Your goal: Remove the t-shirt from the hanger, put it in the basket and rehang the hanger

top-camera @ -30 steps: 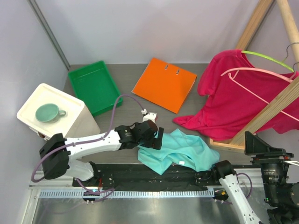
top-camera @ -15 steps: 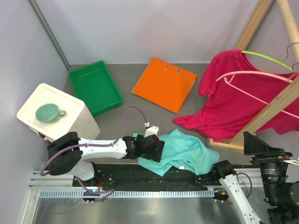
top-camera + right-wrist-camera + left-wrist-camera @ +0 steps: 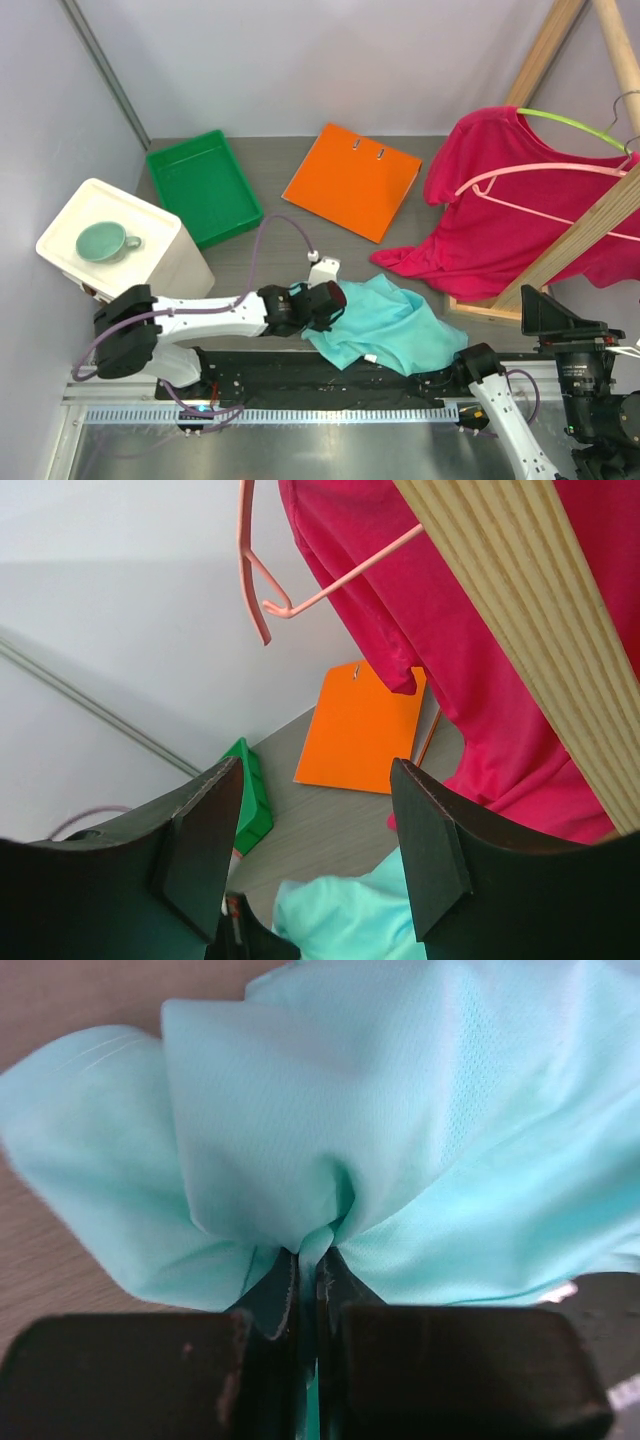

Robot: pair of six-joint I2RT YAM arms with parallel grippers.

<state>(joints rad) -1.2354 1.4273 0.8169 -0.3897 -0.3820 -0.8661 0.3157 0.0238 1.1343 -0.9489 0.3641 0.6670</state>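
A teal t-shirt lies crumpled on the table near the front edge, off any hanger. My left gripper is shut on a fold at its left edge; in the left wrist view the teal t-shirt bunches into the pinched left gripper. A red t-shirt hangs draped on the wooden rack at the right, with a pink hanger and a green hanger over it. My right gripper stands open and empty below the pink hanger and the red t-shirt.
An orange binder lies at the back middle, a green tray at the back left. A white box with a green cup on top stands at the left. The wooden rack beam crosses the right wrist view.
My left gripper went from open to shut on the teal t-shirt's left fold, and the cloth shifted slightly. The pink hanger swayed a little. The right gripper kept its opening.
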